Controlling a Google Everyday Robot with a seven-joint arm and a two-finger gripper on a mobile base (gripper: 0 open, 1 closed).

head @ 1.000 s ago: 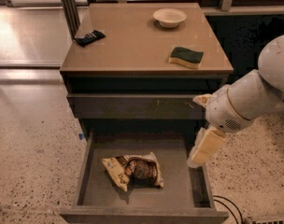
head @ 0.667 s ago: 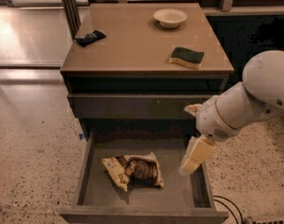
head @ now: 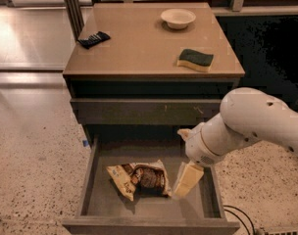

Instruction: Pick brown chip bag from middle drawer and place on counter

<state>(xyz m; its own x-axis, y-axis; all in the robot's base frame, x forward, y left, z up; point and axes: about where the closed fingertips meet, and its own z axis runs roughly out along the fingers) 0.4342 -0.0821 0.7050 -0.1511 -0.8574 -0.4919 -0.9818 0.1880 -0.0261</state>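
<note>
The brown chip bag [head: 139, 178] is lying in the open middle drawer [head: 149, 205], and the gripper [head: 187, 181] is hanging just beside the bag's right end; it is open. A green-and-yellow sponge [head: 195, 59], a white bowl [head: 178, 18] and a small dark object [head: 93, 39] are sitting on the counter [head: 139, 48] above.

The claw [head: 187, 181] hangs inside the middle drawer [head: 144, 210], below the counter's [head: 139, 45] front-right corner, just beside the brown chip bag [head: 138, 177]. It doesn't cover the bag's right end, but contact there can't be judged. The arm [head: 247, 124] blocks part of the drawer's right wall and runs off the right side of the view. The bag's print is too small to read. At the counter's left edge, a dark object [head: 93, 39] is too blurred to identify. The drawer's front is clipped at the bottom.
</note>
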